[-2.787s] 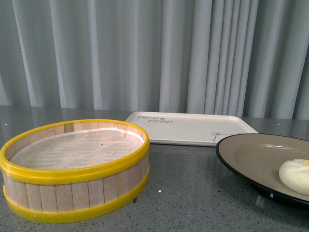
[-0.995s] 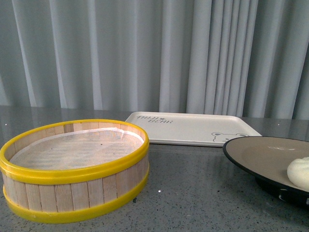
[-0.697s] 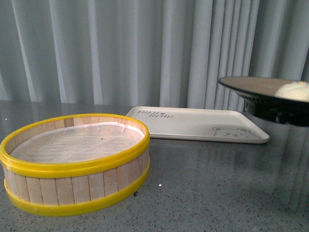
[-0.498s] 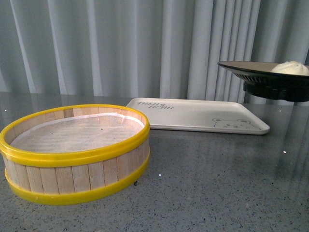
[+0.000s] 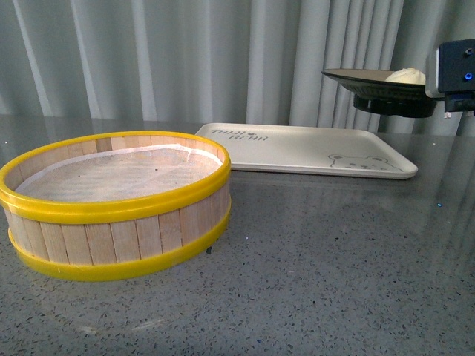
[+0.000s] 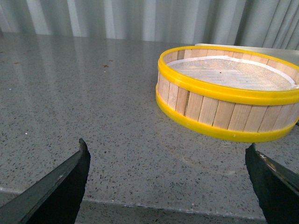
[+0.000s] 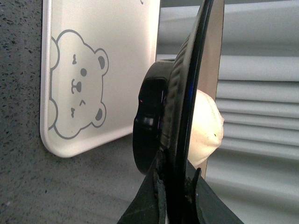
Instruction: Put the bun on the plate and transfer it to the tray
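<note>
My right gripper [image 7: 174, 189] is shut on the rim of the black-rimmed plate [image 5: 371, 78] and holds it in the air above the right end of the cream-white tray [image 5: 297, 150]. The white bun [image 5: 407, 75] lies on the plate near the gripper. In the right wrist view the plate [image 7: 187, 98] shows edge-on, with the bun [image 7: 204, 126] on one side and the tray's bear drawing [image 7: 77, 81] on the other. My left gripper [image 6: 168, 179] is open and empty, low over the grey table, short of the steamer basket.
A round wooden steamer basket with yellow rims [image 5: 119, 196] stands at the front left, lined with white paper; it also shows in the left wrist view [image 6: 229, 91]. Grey speckled tabletop [image 5: 319, 252] lies all round. Grey curtains hang behind.
The plate with the bun rose from the table at the right and moved back, to above the tray's right end. The basket and tray stayed put.
</note>
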`<state>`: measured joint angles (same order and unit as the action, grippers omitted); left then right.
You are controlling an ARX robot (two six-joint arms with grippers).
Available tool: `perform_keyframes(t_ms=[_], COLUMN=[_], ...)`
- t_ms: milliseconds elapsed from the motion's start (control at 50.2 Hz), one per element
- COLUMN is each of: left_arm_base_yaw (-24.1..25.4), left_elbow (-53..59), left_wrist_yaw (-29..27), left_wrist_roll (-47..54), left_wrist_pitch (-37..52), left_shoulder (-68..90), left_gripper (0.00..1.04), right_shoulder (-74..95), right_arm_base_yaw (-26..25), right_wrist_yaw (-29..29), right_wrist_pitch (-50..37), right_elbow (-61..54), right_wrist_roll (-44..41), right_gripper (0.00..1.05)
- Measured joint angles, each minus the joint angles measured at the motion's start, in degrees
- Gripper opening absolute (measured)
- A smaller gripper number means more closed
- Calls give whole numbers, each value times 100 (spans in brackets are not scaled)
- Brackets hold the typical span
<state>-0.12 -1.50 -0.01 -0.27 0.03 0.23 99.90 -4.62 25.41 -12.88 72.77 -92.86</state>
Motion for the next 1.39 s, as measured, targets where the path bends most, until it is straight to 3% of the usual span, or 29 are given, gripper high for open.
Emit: perform_keyframes(t_ms=[478, 1035, 1254, 1394], left_arm_base_yaw=[0, 0, 0, 0], left_elbow=[0, 0, 0, 0], left_wrist_yaw=[0, 0, 0, 0], left_wrist_roll=[2, 2, 2, 2], left_wrist_pitch=[0, 0, 0, 0], left_shoulder=[-2, 0, 0, 0], left_gripper=[98, 98, 98, 98], right_shoulder=[1419, 1784, 1711, 1504], right_arm_base_yaw=[481, 739, 748, 752], right_wrist_yaw=[-136, -407, -455, -402], right_wrist_pitch=[549, 446, 354, 302], right_elbow=[1346, 1458, 1137, 879], right_wrist_roll=[-345, -376, -297, -251], right_gripper=[2, 2, 42, 61])
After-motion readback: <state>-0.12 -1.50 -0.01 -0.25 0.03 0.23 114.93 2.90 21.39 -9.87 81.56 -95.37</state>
